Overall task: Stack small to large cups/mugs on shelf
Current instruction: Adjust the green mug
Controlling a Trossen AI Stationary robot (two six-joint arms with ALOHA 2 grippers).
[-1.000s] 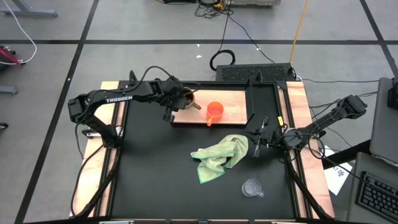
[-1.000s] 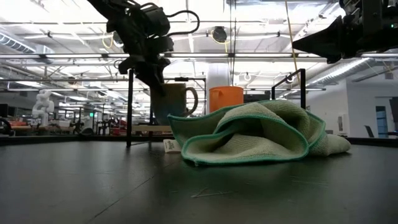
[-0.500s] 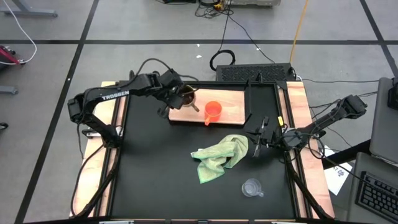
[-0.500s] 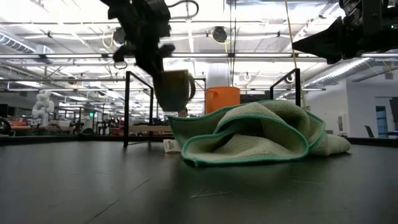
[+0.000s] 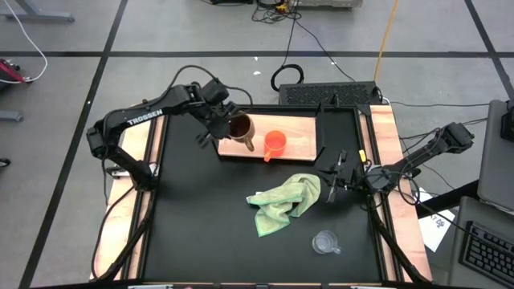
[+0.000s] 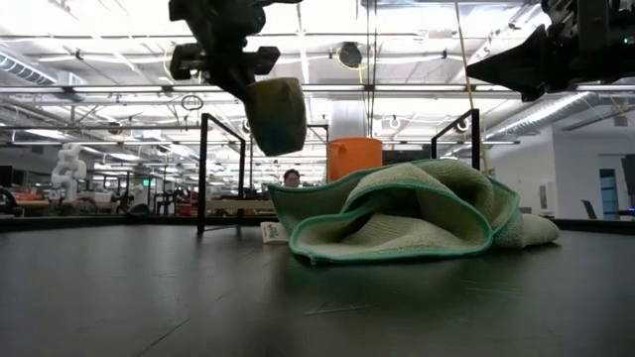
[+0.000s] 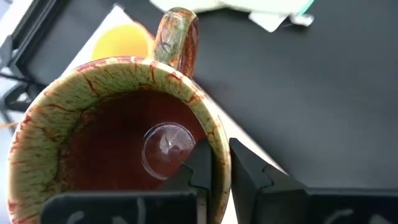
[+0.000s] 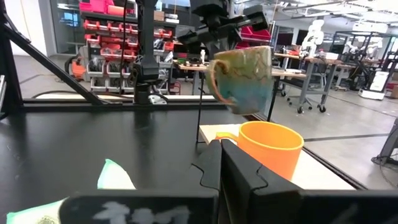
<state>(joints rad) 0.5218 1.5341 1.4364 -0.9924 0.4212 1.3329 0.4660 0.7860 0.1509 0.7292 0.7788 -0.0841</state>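
Left gripper [image 7: 214, 168] pinches the mug [image 5: 239, 128] rim, tilted, airborne over the shelf [image 5: 301, 140], orange cup [image 5: 275, 144] just beside.

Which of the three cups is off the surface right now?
The brown mug, gripped by its rim in the left end effector and tilted above the shelf. The orange cup stands on the shelf; the glass cup sits on the tabletop.

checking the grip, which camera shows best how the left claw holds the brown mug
The left wrist view: its fingers pinch the brown mug by its rim. The low and right wrist views show the mug lifted and tilted; the high view shows it over the shelf.
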